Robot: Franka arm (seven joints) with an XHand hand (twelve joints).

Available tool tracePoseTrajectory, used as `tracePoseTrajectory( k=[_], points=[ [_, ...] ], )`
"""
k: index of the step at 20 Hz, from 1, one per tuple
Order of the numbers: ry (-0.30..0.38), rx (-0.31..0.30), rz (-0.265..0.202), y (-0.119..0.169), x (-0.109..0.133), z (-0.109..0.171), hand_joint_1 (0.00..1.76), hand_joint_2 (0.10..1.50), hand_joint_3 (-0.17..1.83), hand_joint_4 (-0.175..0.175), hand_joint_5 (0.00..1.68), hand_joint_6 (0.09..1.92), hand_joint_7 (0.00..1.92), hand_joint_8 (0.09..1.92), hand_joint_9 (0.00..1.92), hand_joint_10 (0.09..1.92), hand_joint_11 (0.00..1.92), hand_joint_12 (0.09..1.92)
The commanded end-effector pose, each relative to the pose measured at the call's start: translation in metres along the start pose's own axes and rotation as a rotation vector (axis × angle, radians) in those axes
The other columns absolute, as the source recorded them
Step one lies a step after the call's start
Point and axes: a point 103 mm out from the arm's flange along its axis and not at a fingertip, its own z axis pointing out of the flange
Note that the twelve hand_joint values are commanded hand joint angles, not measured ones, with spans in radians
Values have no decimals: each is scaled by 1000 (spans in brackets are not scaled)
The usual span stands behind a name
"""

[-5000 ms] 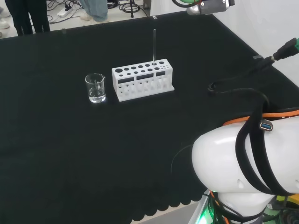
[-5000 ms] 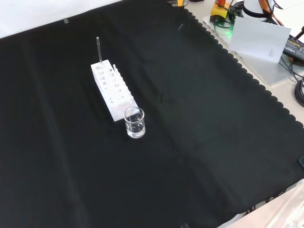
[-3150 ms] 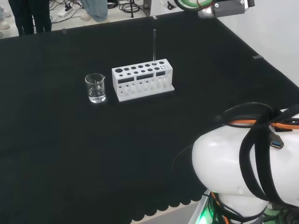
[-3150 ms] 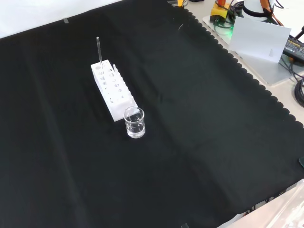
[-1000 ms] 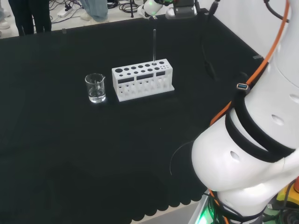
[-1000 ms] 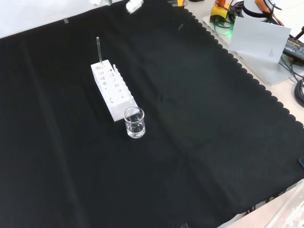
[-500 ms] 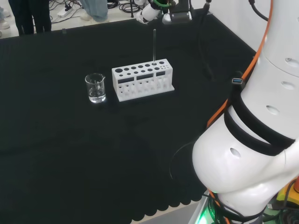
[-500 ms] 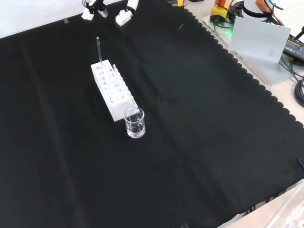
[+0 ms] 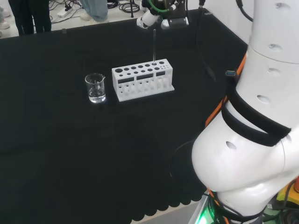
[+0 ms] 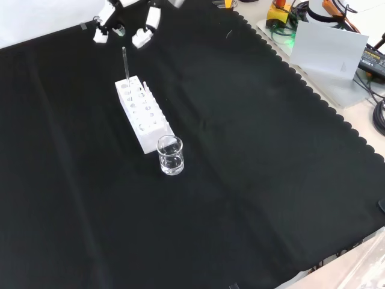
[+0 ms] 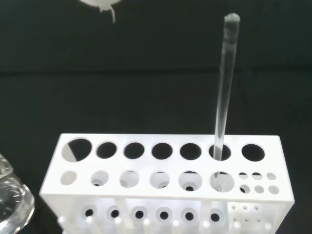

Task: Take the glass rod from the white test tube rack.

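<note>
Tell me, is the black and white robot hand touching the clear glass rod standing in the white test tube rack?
Apart. In the front view the hand hangs open above the glass rod, black cloth showing between fingertips and rod top.

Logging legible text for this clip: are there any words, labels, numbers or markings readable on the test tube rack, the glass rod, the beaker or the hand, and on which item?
White test tube rack: plain white, no text.
Glass rod: clear, no markings.
Beaker: faint marks on its wall, too small to read.
Hand: no readable print.
Black cloth: no text.
So nothing legible in these views.
</note>
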Motion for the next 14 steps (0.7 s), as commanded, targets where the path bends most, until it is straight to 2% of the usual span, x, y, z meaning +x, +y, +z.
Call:
tracePoseTrajectory(
  k=[1, 6, 14],
  points=[
    [7, 4, -2, 12, -17, 16, 831, 777, 605, -175, 395, 492, 751, 891, 1073, 813, 1064, 1122],
    [16, 19, 10, 11, -31, 32, 825, 773, 611, -175, 380, 678, 775, 907, 1086, 820, 1078, 1115],
    [13, 17, 7, 9, -37, 45, 828, 763, 617, -175, 384, 794, 801, 918, 1166, 823, 1214, 1066]
  ],
)
